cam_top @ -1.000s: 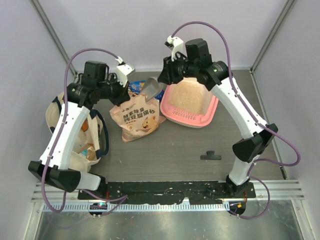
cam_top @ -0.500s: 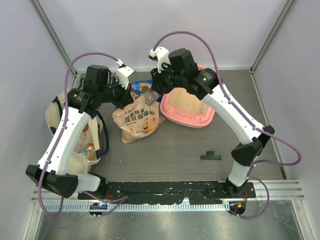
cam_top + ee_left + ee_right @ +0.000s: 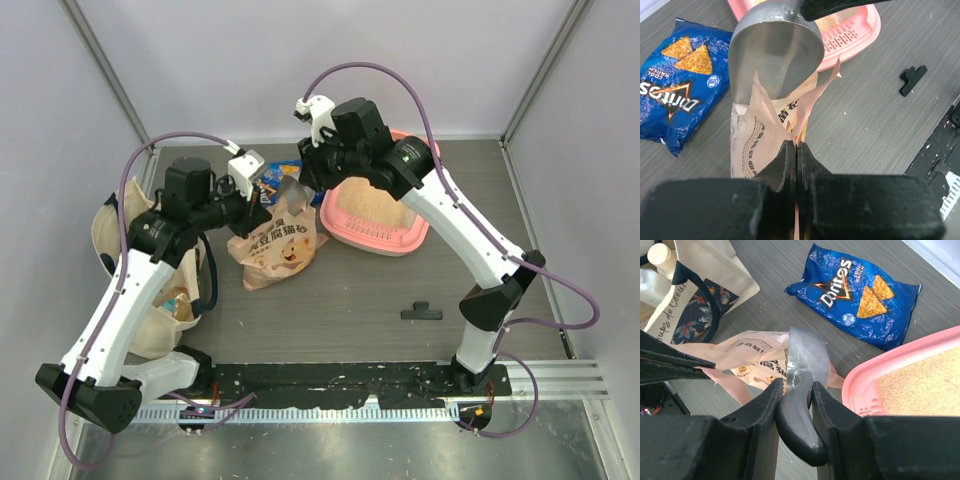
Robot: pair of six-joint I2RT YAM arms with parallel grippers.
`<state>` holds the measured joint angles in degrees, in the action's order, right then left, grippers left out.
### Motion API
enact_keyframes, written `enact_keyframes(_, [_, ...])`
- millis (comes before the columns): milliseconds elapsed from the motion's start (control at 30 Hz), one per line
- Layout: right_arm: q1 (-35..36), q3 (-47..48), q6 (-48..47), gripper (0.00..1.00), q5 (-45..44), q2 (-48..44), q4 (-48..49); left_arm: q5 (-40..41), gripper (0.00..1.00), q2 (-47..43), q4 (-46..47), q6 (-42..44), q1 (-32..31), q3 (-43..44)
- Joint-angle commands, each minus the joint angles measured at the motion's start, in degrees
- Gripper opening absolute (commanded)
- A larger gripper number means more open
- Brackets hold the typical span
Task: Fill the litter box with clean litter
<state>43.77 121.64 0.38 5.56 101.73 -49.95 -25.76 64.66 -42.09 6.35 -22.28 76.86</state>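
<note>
The pink litter box [image 3: 412, 238] stands at the back right with a layer of clean litter [image 3: 372, 203] in it; it also shows in the right wrist view [image 3: 867, 382] with the litter [image 3: 925, 385]. The beige cat-print litter bag [image 3: 275, 245] stands left of it. My left gripper [image 3: 796, 146] is shut on the bag's torn top edge [image 3: 757, 142] and holds it up. My right gripper [image 3: 797, 386] is shut on the black handle of a metal scoop [image 3: 809, 356]. The scoop [image 3: 775, 52] hangs just over the bag's mouth, and its bowl looks empty.
A blue Doritos bag [image 3: 262, 172] lies behind the litter bag. A cream tote bag [image 3: 140, 300] with bottles inside sits at the left. A black clip [image 3: 421, 312] lies on the table in front of the litter box.
My right arm has swung left from the litter box, carrying the scoop to the mouth of the bag. My left arm has drawn the bag's edge slightly toward the near side.
</note>
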Motion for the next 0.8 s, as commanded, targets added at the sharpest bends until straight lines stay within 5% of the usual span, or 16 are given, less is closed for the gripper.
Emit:
enact_keyframes(0, [0.1,3.2,-0.1,0.01,2.0,3.8,-5.8,-4.4,0.0,-4.5,8.9,-1.3,-1.6,0.2])
enact_keyframes(133, [0.3,1.1,-2.1,0.01,-0.7,2.5,-7.3,-1.1,0.01,-3.8,9.0,1.4,-1.8,2.0])
enact_keyframes(200, [0.4,-1.4,-2.2,0.01,-1.1,1.7,-7.2,0.2,0.28,-2.4,6.9,3.2,-1.7,3.4])
enact_keyframes(333, [0.4,-2.8,-2.0,0.01,-1.3,1.3,-6.7,2.8,0.58,-0.2,0.4,8.2,-1.8,4.8])
enact_keyframes(767, [0.3,-2.4,-2.3,0.02,-1.5,1.4,-6.5,13.5,0.7,2.6,0.2,21.2,-1.7,0.3])
